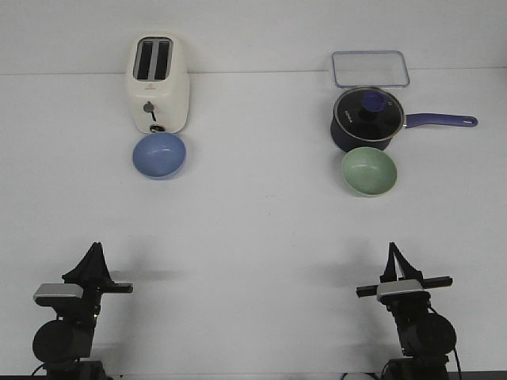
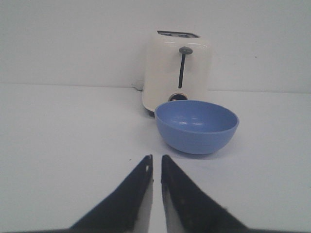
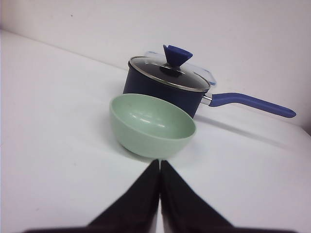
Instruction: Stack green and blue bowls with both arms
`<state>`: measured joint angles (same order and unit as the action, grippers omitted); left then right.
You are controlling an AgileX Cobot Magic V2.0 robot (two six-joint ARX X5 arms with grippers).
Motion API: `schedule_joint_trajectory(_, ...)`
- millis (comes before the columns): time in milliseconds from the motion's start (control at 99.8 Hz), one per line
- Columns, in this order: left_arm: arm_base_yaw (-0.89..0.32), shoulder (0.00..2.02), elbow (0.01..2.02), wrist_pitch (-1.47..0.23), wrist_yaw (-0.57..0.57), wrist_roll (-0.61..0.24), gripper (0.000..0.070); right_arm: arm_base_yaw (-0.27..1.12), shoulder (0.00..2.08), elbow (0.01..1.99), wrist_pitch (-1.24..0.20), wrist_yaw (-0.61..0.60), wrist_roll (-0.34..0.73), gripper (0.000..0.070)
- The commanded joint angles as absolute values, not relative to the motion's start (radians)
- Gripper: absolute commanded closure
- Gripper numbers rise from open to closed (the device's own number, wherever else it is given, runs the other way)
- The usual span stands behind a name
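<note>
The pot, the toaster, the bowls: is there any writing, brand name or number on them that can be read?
Nothing here reads clearly.
Saucepan: a small pale mark on the dark wall below the glass lid, too small and blurred to read.
Toaster: a lever and a dial, no legible text.
Blue bowl and green bowl: plain, no markings.
Clear container behind the saucepan: no visible label.

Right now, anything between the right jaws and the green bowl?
Nothing. In the front view only bare table lies between the right gripper and the green bowl; the right wrist view agrees.
</note>
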<state>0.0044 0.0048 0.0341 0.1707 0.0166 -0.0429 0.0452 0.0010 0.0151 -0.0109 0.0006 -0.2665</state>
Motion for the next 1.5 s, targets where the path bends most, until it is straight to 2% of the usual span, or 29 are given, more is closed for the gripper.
schedule_joint_trajectory(0, 0.006, 0.003, 0.014, 0.181, 0.019, -0.045, 0.0685, 0.046, 0.001, 0.013, 0.001, 0.000, -0.278, 0.0700)
schedule_joint_trajectory(851, 0.006, 0.003, 0.014, 0.181, 0.019, -0.045, 0.0685, 0.046, 0.001, 0.013, 0.001, -0.001, -0.272, 0.0700)
schedule_joint_trajectory(1092, 0.006, 0.003, 0.014, 0.181, 0.019, -0.045, 0.0685, 0.046, 0.001, 0.013, 0.009, -0.003, -0.022, 0.0700)
schedule_joint_trajectory(1262, 0.006, 0.003, 0.014, 0.181, 0.019, -0.045, 0.0685, 0.046, 0.001, 0.013, 0.005, 0.000, 0.217, 0.0700)
schedule_joint_trajectory(1342, 0.006, 0.003, 0.014, 0.181, 0.019, -0.045, 0.0685, 0.046, 0.001, 0.027, -0.006, -0.001, 0.281, 0.0700)
schedule_joint_trajectory(1492, 0.006, 0.003, 0.014, 0.181, 0.019, -0.045, 0.0685, 0.046, 0.040, 0.106, -0.088, -0.001, 0.326, 0.0700)
